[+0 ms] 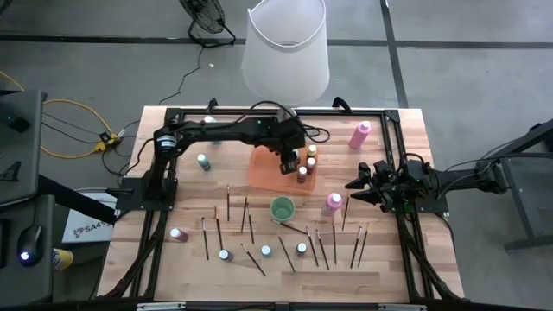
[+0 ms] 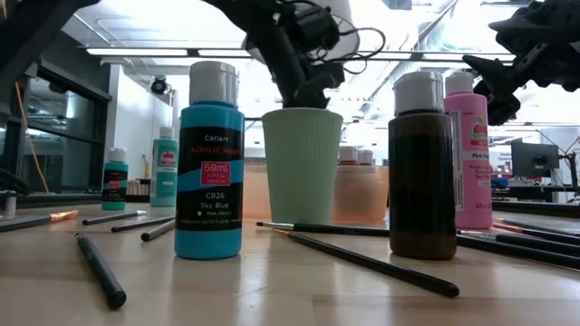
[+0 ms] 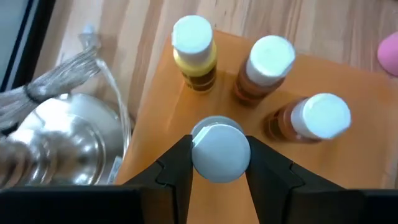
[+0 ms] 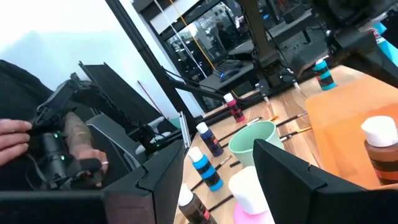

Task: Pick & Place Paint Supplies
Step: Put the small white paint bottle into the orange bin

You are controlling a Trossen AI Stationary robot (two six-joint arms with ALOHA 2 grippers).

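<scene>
An orange tray (image 1: 266,173) lies at the table's middle, with three white-capped bottles standing on it: a yellow one (image 3: 194,48), an orange-brown one (image 3: 264,65) and a brown one (image 3: 311,118). My left gripper (image 1: 289,161) reaches over the tray, slanting down, shut on a white-capped bottle (image 3: 220,149) whose body is hidden under its cap. My right gripper (image 1: 356,185) waits open at the table's right side, pointing level at a pink bottle (image 1: 333,203) without touching it. Brushes (image 1: 285,255) and small bottles (image 1: 266,250) lie along the near half. My left gripper pinches the bottle's top at its white cap (image 3: 198,154) between the two fingers (image 3: 177,168), one on each side. The fingers come from above, slanting down from the table's left. The bottle stands upright below them, over the tray; the cap hides whether its base rests there.
The lamp's white shade (image 1: 285,47) stands at the far edge, its metal base (image 3: 62,137) just beside the tray. A mint cup (image 1: 282,207) stands near the tray, another pink bottle (image 1: 359,134) at the far right, teal bottles (image 1: 203,161) at the left. A person's hand (image 4: 74,143) shows beyond the table.
</scene>
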